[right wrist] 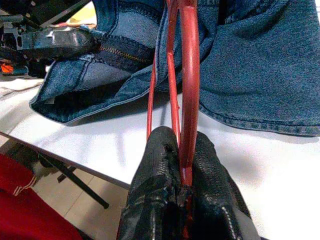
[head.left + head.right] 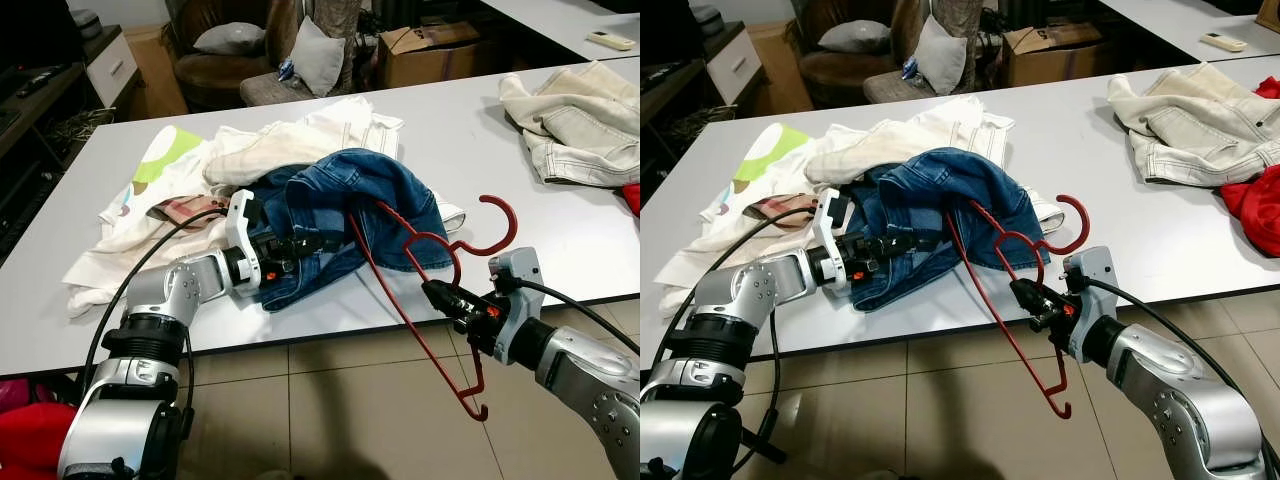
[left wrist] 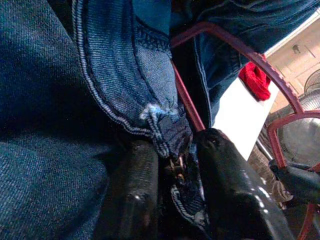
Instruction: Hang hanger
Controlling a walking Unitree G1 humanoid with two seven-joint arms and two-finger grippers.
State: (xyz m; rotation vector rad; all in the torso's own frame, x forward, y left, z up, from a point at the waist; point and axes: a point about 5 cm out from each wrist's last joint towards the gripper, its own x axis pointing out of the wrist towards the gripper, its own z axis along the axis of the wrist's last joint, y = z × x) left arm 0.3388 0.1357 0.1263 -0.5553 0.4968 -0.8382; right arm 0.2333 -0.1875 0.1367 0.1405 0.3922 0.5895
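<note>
— Right gripper (image 2: 432,292) nearest, clamped on red hanger (image 2: 420,262) at table (image 2: 560,250) edge; one hanger end is tucked into the jeans (image 2: 350,195).
— Left gripper (image 2: 318,243)?
— Pinching jeans fly, holding it open.
— Risk?
— Hanger may snag denim and drag the pile (image 2: 190,170) off, or fly may slip free.

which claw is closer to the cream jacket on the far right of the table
Right. The right claw, clamped on the red hanger, sits off the table edge below the cream jacket; the left claw grips the jeans across the table.
</note>
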